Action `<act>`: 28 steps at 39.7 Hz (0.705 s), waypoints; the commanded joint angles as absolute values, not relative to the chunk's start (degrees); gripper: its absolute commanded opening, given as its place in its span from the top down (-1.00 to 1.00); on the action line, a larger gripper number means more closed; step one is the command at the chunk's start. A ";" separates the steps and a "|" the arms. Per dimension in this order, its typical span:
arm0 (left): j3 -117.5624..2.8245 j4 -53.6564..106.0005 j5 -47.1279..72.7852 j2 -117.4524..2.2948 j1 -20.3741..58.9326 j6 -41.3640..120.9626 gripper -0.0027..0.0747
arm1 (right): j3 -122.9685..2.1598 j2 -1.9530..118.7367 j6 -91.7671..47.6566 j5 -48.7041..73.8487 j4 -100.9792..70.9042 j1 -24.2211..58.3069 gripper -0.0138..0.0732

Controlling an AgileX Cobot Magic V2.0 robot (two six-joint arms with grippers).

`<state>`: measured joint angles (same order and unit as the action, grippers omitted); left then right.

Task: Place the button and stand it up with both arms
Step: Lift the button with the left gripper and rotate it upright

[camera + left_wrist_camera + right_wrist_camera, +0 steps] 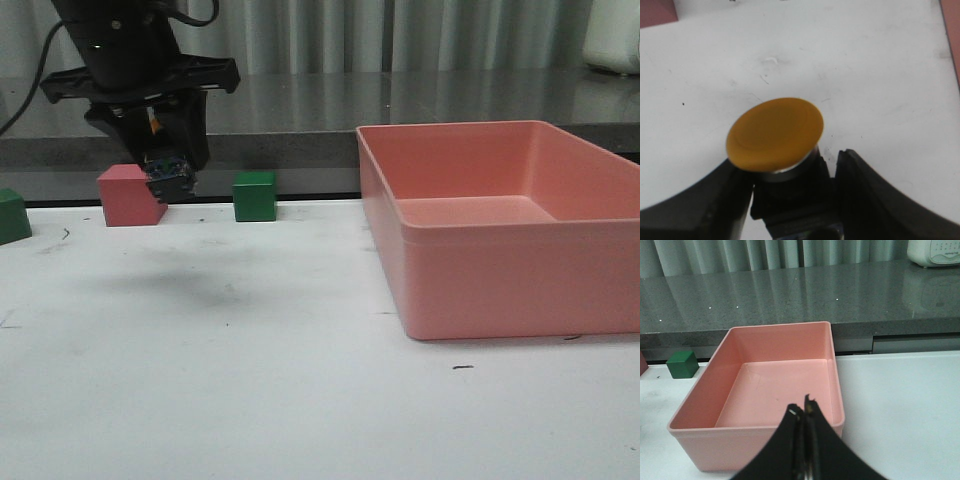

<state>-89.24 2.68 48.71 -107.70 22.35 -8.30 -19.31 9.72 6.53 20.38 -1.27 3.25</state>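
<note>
My left gripper point(170, 182) hangs above the table at the back left, shut on the button point(168, 180). In the left wrist view the button's yellow mushroom cap point(775, 133) faces the camera, and its black body sits clamped between the two black fingers point(875, 200) of the left gripper point(792, 195), above bare white table. My right gripper point(802, 412) is shut and empty, its fingertips pressed together, near the front rim of the pink bin point(775, 385). The right arm does not show in the front view.
The large pink bin point(500, 240) stands on the right of the white table point(250, 380). A pink cube point(128, 195) and a green cube point(254, 196) sit at the back, another green cube point(12, 215) at the left edge. A grey counter runs behind.
</note>
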 commanded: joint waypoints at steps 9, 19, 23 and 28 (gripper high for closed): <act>-69.15 -6.30 17.78 -92.52 22.83 -8.86 0.50 | -20.86 10.22 6.22 15.30 -0.82 3.28 0.84; -52.97 -9.85 -5.68 -88.81 22.83 -8.86 0.50 | -20.86 10.22 6.22 15.30 -0.82 3.28 0.84; -45.35 -10.97 -18.77 -88.81 22.83 -8.77 0.50 | -20.86 10.22 6.22 15.30 -0.82 3.28 0.84; -36.07 -10.97 -40.03 -88.92 21.99 -7.64 0.50 | -20.86 10.22 6.22 15.30 -0.82 3.28 0.84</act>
